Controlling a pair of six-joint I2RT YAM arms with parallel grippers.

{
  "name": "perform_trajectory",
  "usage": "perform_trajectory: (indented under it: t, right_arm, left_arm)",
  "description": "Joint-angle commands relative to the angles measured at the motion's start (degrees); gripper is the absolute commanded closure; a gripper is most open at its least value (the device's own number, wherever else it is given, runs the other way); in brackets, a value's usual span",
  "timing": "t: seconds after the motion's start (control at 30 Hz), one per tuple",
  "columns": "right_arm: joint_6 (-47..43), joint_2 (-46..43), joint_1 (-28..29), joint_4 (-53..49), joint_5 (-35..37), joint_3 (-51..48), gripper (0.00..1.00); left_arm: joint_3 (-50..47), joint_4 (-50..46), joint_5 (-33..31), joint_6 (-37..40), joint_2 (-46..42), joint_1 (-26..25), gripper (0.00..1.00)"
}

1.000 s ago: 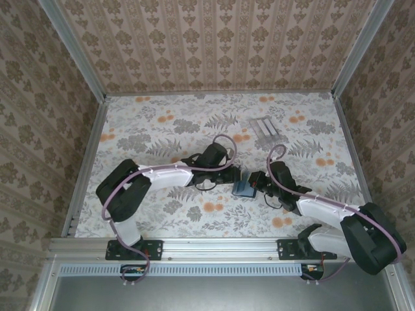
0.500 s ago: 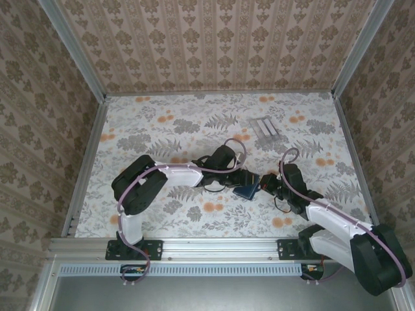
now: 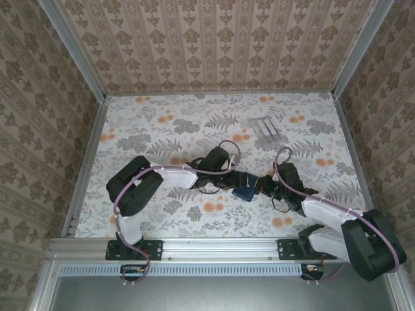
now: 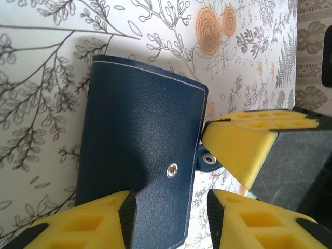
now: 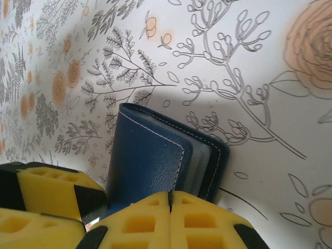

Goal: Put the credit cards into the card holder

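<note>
The card holder [image 3: 244, 192] is a dark navy folding case lying shut on the flowered table between both grippers. In the left wrist view the card holder [image 4: 140, 135] shows a metal snap, and its tab pokes out under a yellow finger [image 4: 238, 140] of the right gripper. My left gripper [image 4: 170, 207] is open and straddles the holder's near corner; one pad is at the cover, the other is clear of the edge. My right gripper [image 5: 170, 196] is shut, tips against the holder [image 5: 148, 155]. Pale grey-blue layers [image 5: 199, 161] show between the covers; I cannot tell whether they are credit cards.
A pale see-through slotted rack [image 3: 264, 129] stands at the back right of the table. Patterned walls with metal rails [image 3: 87, 155] close in the left, right and back sides. Both arms meet near the table's middle, their wrists close together.
The left gripper has opened wider. The holder, tilted with a lighter blue face showing a second ago, now lies shut. Both wrists shifted a little around it.
</note>
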Motion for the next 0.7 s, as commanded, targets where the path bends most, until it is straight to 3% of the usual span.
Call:
perform_trajectory:
  t: [0.0, 0.17, 0.3, 0.67]
  right_arm:
    - [-0.5, 1.3, -0.2, 2.9, -2.6, 2.8, 1.00]
    - [-1.6, 2.6, -0.2, 3.2, -2.8, 3.8, 1.00]
    - [-2.2, 7.8, 0.3, 7.6, -5.2, 5.1, 1.00]
    - [-2.0, 23.2, 7.3, 13.2, -5.7, 15.6, 1.00]
  left_arm:
    - [-3.3, -2.1, -1.6, 0.1, -3.3, 0.9, 0.56]
    - [-4.8, -9.8, -7.4, 3.9, -7.3, 1.9, 0.56]
    - [-6.2, -9.8, -7.0, 4.0, -9.7, 2.4, 0.56]
    - [-12.6, -15.8, -17.0, 5.6, -18.7, 4.9, 0.52]
